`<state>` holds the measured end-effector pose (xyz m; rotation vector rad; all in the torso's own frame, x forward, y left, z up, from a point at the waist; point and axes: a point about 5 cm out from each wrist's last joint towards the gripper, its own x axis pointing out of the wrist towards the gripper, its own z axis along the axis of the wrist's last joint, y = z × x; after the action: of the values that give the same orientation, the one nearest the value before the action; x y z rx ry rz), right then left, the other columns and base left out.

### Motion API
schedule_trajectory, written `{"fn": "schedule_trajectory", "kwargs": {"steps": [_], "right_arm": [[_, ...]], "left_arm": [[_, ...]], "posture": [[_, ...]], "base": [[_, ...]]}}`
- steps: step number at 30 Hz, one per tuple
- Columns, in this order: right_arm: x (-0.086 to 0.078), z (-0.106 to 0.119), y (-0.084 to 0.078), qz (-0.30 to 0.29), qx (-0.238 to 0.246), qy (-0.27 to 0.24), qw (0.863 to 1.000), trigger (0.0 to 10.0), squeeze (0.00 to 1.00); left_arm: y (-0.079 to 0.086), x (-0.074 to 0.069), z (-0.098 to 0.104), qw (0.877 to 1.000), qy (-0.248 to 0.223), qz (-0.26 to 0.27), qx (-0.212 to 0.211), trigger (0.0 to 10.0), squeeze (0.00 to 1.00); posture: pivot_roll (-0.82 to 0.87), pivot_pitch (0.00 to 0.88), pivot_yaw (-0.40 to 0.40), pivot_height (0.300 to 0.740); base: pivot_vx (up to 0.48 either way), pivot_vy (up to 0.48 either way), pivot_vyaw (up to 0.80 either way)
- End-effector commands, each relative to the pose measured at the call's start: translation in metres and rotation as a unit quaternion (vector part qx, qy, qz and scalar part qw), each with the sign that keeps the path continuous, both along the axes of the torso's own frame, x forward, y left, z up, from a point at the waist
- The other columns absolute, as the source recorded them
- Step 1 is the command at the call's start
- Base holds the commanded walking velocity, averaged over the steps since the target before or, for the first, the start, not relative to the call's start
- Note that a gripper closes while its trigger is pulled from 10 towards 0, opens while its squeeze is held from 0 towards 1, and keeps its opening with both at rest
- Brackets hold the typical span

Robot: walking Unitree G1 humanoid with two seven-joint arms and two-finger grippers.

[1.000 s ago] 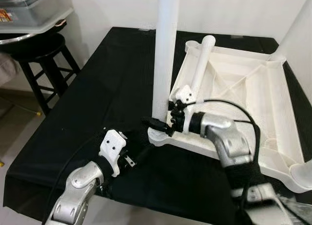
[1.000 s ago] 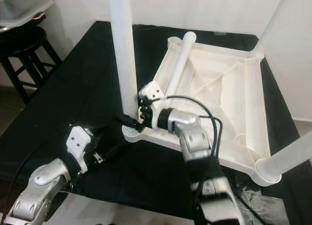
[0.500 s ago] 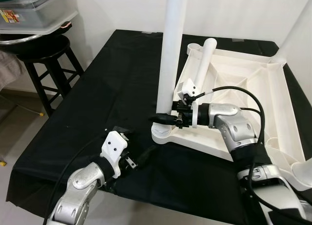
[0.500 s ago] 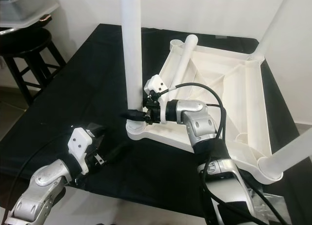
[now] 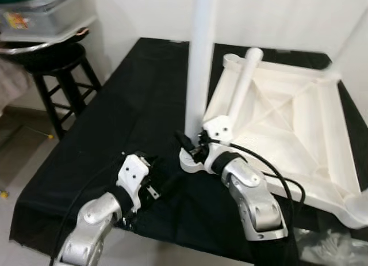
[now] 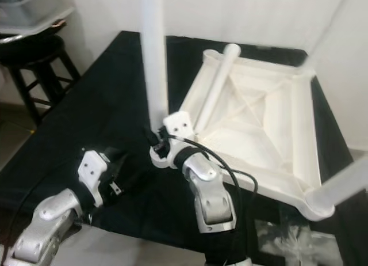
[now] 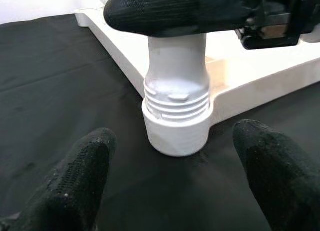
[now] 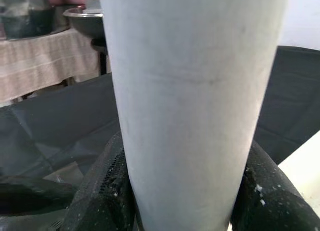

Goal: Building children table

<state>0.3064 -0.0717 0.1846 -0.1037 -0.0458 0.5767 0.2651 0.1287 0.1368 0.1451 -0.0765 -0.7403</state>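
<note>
You see a matt black cloth [image 5: 115,105] covering the desk, lightly creased. The upturned table top [image 5: 299,122] and its upright leg [image 5: 200,64] are smooth white plastic with a dull sheen; the leg's base shows moulded threads. The right hand [image 5: 188,146] has fingers [image 8: 107,191] in rough black textured rubber. The stool [image 5: 57,76] at far left is black-painted wood.

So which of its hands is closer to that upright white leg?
The right hand: its fingers clasp the table leg just above the corner socket. The left hand sits open on the black cloth, short of the leg.
</note>
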Motion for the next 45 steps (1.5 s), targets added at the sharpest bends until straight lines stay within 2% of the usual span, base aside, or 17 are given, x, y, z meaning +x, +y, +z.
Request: {"fn": "schedule_trajectory", "kwargs": {"steps": [1, 3, 4, 5, 6, 10, 12, 13, 16, 17, 26, 27, 36, 38, 40, 42, 45], "right_arm": [[-0.001, -0.037, -0.006, 0.006, -0.022, 0.091, 0.996, 10.0, 0.00], [-0.002, -0.037, -0.004, 0.035, -0.017, 0.098, 0.994, 10.0, 0.00], [-0.002, -0.034, -0.002, 0.065, -0.012, 0.097, 0.993, 10.0, 0.60], [-0.002, -0.034, -0.002, 0.065, -0.012, 0.097, 0.993, 10.0, 0.60], [-0.003, -0.029, -0.001, 0.105, -0.001, 0.095, 0.990, 10.0, 1.00], [-0.002, -0.013, -0.002, 0.160, 0.009, 0.072, 0.984, 10.0, 1.00], [0.003, 0.005, -0.008, 0.229, -0.010, 0.039, 0.973, 10.0, 1.00], [0.008, 0.015, -0.010, 0.260, -0.031, 0.018, 0.965, 10.0, 0.81], [0.012, 0.021, -0.012, 0.279, -0.045, 0.006, 0.959, 10.0, 0.81], [0.015, 0.025, -0.013, 0.306, -0.062, 0.007, 0.950, 10.0, 0.00], [0.030, 0.038, -0.015, 0.406, -0.079, 0.029, 0.910, 10.0, 0.00], [0.033, 0.039, -0.017, 0.421, -0.077, 0.040, 0.903, 0.0, 0.00], [0.037, 0.037, -0.030, 0.417, -0.080, 0.049, 0.904, 0.0, 0.00], [0.037, 0.037, -0.034, 0.402, -0.084, 0.043, 0.911, 0.0, 0.00], [0.033, 0.031, -0.041, 0.336, -0.074, 0.032, 0.938, 0.0, 0.00], [0.016, 0.018, -0.034, 0.293, -0.035, 0.031, 0.955, 0.0, 0.00], [-0.022, -0.021, -0.005, 0.254, -0.009, 0.087, 0.963, 0.0, 0.00]], "left_arm": [[0.002, -0.002, -0.002, 1.000, 0.005, 0.001, 0.004, 10.0, 0.00], [0.003, -0.002, -0.001, 1.000, 0.004, 0.003, 0.002, 10.0, 0.00], [0.003, -0.002, -0.001, 1.000, 0.005, 0.004, 0.001, 10.0, 0.00], [0.003, -0.002, -0.001, 1.000, 0.005, 0.004, 0.001, 10.0, 0.00], [0.002, -0.002, -0.002, 1.000, 0.005, 0.003, 0.002, 10.0, 0.00], [0.002, -0.002, -0.002, 1.000, 0.006, 0.000, 0.003, 10.0, 0.00], [0.001, -0.001, -0.001, 1.000, 0.005, 0.001, 0.003, 10.0, 0.00], [0.002, -0.001, -0.001, 1.000, 0.005, 0.001, 0.003, 10.0, 0.00], [0.001, -0.001, -0.001, 1.000, 0.005, 0.002, 0.003, 10.0, 0.00], [0.001, -0.001, -0.002, 1.000, 0.005, 0.001, 0.004, 10.0, 0.00], [0.001, -0.003, -0.002, 1.000, 0.006, 0.000, 0.007, 10.0, 0.00], [0.001, -0.004, -0.002, 1.000, 0.007, -0.001, 0.007, 10.0, 0.00], [0.002, -0.005, -0.002, 1.000, 0.007, -0.001, 0.008, 10.0, 0.00], [0.003, -0.005, -0.002, 1.000, 0.007, 0.000, 0.008, 10.0, 0.00], [0.003, -0.005, -0.001, 1.000, 0.006, 0.000, 0.007, 10.0, 0.00], [0.005, -0.006, -0.001, 1.000, 0.006, 0.000, 0.005, 10.0, 0.00], [0.008, -0.008, 0.000, 1.000, 0.002, 0.001, 0.010, 10.0, 0.00]], "posture": [[-0.05, 0.212, 0.000, 0.740], [-0.05, 0.212, 0.000, 0.740], [-0.05, 0.210, 0.002, 0.740], [-0.05, 0.210, 0.002, 0.740], [-0.05, 0.208, 0.002, 0.740], [-0.05, 0.205, 0.003, 0.740], [-0.04, 0.203, 0.001, 0.740], [-0.04, 0.201, 0.004, 0.740], [-0.04, 0.201, 0.005, 0.740], [-0.03, 0.201, 0.003, 0.740], [0.00, 0.198, 0.010, 0.740], [0.01, 0.195, 0.017, 0.740], [0.01, 0.202, 0.020, 0.740], [0.01, 0.202, 0.020, 0.740], [0.00, 0.211, 0.015, 0.740], [-0.01, 0.216, 0.017, 0.740], [-0.02, 0.220, 0.030, 0.740]], "base": [[0.000, 0.000, 0.00], [0.000, 0.000, 0.00], [0.000, 0.000, 0.00], [0.000, 0.000, 0.00], [0.000, 0.000, 0.00], [0.000, 0.000, 0.00], [0.000, 0.000, 0.00], [0.000, 0.000, 0.00], [0.000, 0.000, 0.00], [0.000, 0.000, 0.00], [0.000, 0.000, 0.00], [0.000, 0.000, 0.00], [0.000, 0.000, 0.00], [0.000, 0.000, 0.00], [0.000, 0.000, 0.00], [0.000, 0.000, 0.00], [0.000, 0.000, 0.00]]}}
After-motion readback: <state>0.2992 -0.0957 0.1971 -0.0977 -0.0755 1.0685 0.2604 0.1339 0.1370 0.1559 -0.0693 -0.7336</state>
